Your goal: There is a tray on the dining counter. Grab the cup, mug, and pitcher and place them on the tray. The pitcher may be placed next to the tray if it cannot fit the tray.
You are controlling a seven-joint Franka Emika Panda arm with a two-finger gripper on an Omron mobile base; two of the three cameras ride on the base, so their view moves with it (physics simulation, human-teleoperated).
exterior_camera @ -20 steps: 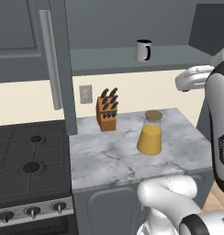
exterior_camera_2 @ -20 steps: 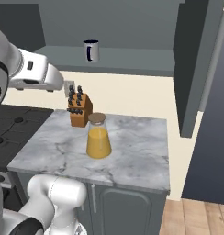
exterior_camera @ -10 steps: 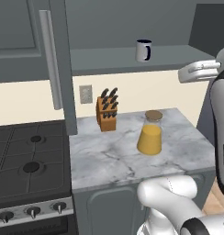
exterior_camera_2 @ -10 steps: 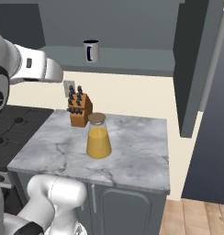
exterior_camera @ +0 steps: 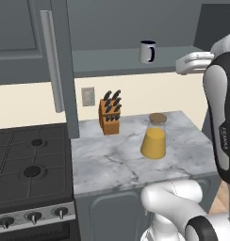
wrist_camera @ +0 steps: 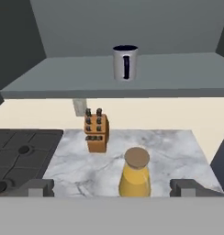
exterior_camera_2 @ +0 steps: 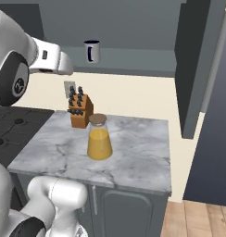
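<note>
The grey-white mug (exterior_camera: 147, 51) (exterior_camera_2: 91, 51) (wrist_camera: 125, 62) with a dark handle stands on a grey shelf (exterior_camera: 112, 61) above the counter. Below it, the glass pitcher (exterior_camera: 154, 137) (exterior_camera_2: 99, 138) (wrist_camera: 135, 172) of orange liquid with a brown lid stands upright on the short marble-topped counter (exterior_camera: 112, 164). My gripper (wrist_camera: 113, 188) is open, with nothing between its fingertips (wrist_camera: 38, 187). It hovers at about shelf height, in front of the counter and well short of the mug. The hand (exterior_camera: 194, 62) (exterior_camera_2: 52, 58) points toward the shelf. The tray, the cup and the dining counter are out of view.
A wooden knife block (exterior_camera: 110, 114) (exterior_camera_2: 80, 111) (wrist_camera: 96, 131) stands at the back of the counter beside a wall outlet (exterior_camera: 87, 96). A black stove (exterior_camera: 27, 164) adjoins the counter on the left. An open cabinet door with a long handle (exterior_camera: 51, 61) hangs at the shelf's left.
The hand has risen from just below the shelf to about shelf height. Its fingers have stayed open; the mug and the pitcher have not moved.
</note>
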